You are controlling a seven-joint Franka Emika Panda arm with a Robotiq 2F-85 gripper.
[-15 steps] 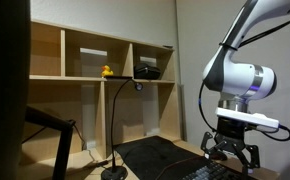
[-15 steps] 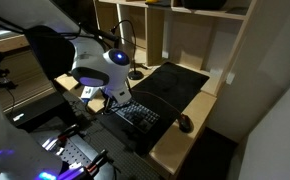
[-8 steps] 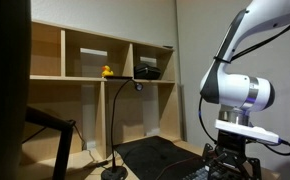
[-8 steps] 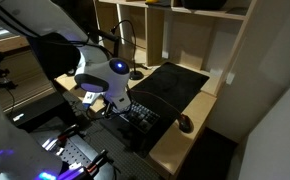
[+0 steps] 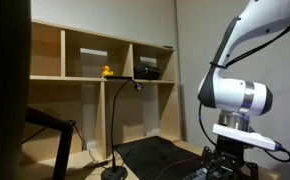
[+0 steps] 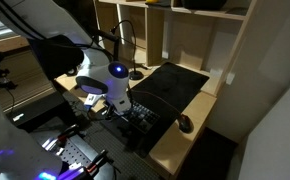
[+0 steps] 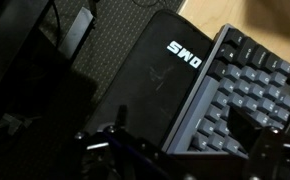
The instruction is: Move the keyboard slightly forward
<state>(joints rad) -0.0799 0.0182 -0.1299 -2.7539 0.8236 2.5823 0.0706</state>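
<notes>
My fingers (image 7: 273, 152) are spread wide with nothing in them. In the wrist view they frame the bottom of the picture, and between them lie the long edge of the keyboard (image 7: 247, 100) and a strip of the desk mat (image 7: 150, 85).

What has changed over the last second is height. The arm (image 5: 240, 95) has come down, so the gripper (image 5: 232, 166), which hung clear above the bench, now sits at the very bottom of an exterior view, partly cut off by the frame. In an exterior view the arm (image 6: 105, 78) has stayed over the same part of the keyboard (image 6: 145, 120). I cannot tell whether a fingertip touches the keys yet.

The bench (image 6: 180, 150) looks as it did. The desk mat (image 6: 173, 82) runs from the middle toward the back edge under the shelves and has not shifted. The keyboard lies along the mat's near side, close to the front edge where the robot stands, and as far as I can judge it has not moved either. The mouse (image 6: 186, 123) rests just off the keyboard's end, toward the side edge.

I read this as the end of the approach, with the push itself not begun. Next I would set a finger against the keyboard's long edge and give a short, level shove. Coming down too steeply would only press keys.
</notes>
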